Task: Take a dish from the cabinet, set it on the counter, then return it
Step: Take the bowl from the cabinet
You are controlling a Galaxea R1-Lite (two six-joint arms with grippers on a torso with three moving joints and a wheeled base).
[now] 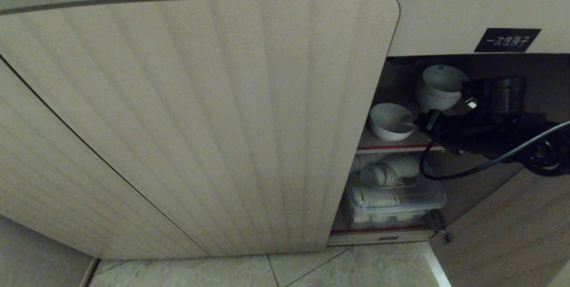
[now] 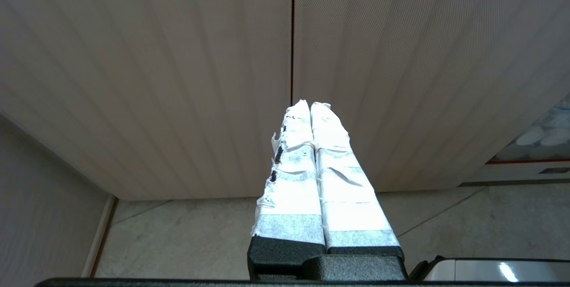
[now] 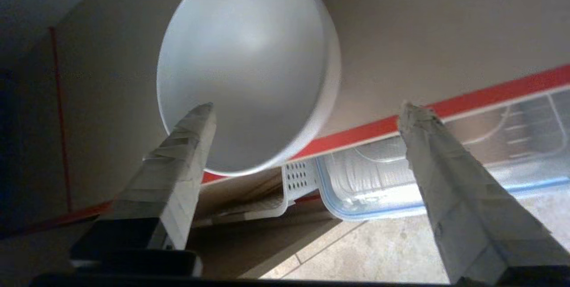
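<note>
The ribbed door hides most of the cabinet interior and runs past the head view's left edge. The right arm covers the right rim of the dish and the foot of the bowl stack farther back. The lidded clear box blurs its pale contents beyond telling. The label characters are too small to read surely.

Dim, grainy light fills the cabinet, its interior in shadow. Taped fingers glare white at six o'clock; the dish is soft-focused.
</note>
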